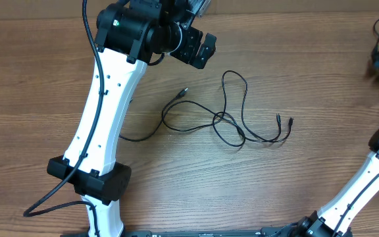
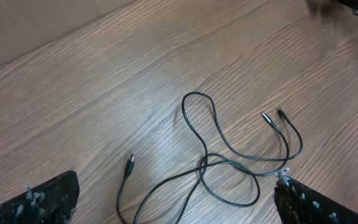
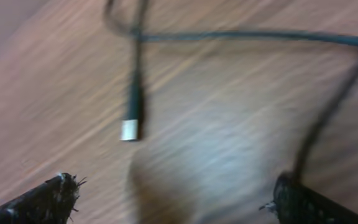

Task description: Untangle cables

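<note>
Cables [image 1: 221, 117] sprawl mid-desk [image 1: 295, 187], loops crossing at one overlap, two plug ends lying together on the right. My left end effector [image 1: 204, 50] hovers behind them, spread and empty (a sensible survey spot, I'd say). My right end effector [image 3: 174, 182], spread too, hangs over a silver-tipped plug [image 3: 129, 129], blurred.

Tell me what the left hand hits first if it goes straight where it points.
The left hand would likely meet the cables where they cross on the table; nothing else shows between, though depth is unclear.
</note>
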Available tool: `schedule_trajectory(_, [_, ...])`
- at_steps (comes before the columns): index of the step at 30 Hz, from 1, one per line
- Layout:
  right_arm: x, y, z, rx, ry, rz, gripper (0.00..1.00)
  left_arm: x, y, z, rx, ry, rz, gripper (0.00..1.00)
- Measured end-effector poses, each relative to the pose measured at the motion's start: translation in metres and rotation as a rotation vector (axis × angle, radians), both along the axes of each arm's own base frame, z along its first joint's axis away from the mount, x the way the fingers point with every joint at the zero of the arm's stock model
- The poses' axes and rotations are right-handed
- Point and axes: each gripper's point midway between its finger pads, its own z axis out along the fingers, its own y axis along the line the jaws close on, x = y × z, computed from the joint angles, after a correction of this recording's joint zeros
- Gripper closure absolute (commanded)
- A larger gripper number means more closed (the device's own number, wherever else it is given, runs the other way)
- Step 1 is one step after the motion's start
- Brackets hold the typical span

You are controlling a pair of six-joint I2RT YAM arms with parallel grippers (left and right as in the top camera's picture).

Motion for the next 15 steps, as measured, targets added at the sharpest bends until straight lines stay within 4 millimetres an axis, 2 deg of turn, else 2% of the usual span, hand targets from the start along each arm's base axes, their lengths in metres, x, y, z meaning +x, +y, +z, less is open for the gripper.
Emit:
schedule_trajectory(3, [0.004,0.011,0.006,0.023,-0.012,0.025,0.00,0.000,0.000,0.000,0.007,-0.006,-0.011,0.00])
schedule_trajectory(5, [0.006,0.017,0.018,0.028,-0.018,0.035,0.00,-0.001,0.000,-0.001,0.012,-0.007,-0.017,0.00])
schedule_trajectory(8, [0.007,0.029,0.053,0.022,-0.037,0.047,0.00,-0.001,0.000,-0.001,0.017,-0.011,-0.026,0.00])
schedule_trajectory(10, [0.010,0.045,0.085,0.013,-0.056,0.067,0.00,-0.001,0.000,-0.001,0.021,-0.015,-0.032,0.00])
schedule_trajectory(12, [0.018,0.067,0.116,0.004,-0.084,0.095,0.00,-0.001,0.001,-0.001,0.023,-0.014,-0.034,0.00])
schedule_trajectory(13, [0.025,0.085,0.135,0.002,-0.109,0.125,0.00,-0.002,0.001,-0.002,0.025,-0.012,-0.035,0.00])
schedule_trajectory(15, [0.038,0.116,0.158,0.003,-0.151,0.181,0.00,-0.003,0.001,-0.002,0.029,-0.007,-0.037,0.00])
